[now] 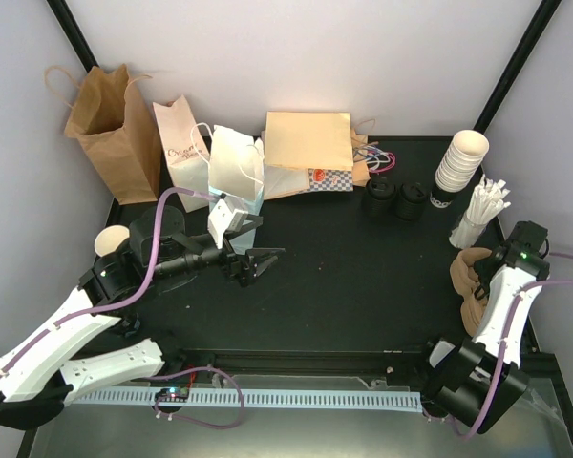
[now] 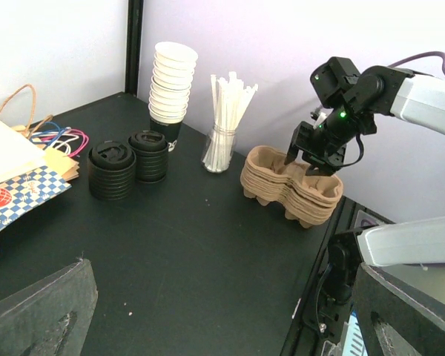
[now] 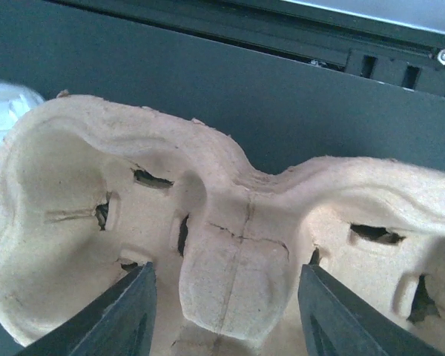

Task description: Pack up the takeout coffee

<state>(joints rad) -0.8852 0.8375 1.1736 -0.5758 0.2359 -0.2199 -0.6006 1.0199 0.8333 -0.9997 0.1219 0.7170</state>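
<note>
Right gripper (image 3: 230, 319): jaws parted, straddling centre ridge of stacked brown moulded-pulp cup carriers (image 3: 230, 222) at right table edge. Left gripper (image 1: 261, 260): spread wide, empty, over black tabletop (image 1: 363, 286). Small cream-white paper cup (image 1: 107, 241): far left, tucked behind left arm.

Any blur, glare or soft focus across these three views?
Top external: evenly lit, sharp, soft shadows. Left wrist: carrier stack and right gripper sharp; left gripper fingers at the bottom corners blurred. Right wrist: grainy, carrier stack slightly soft, right gripper fingers dark.
</note>
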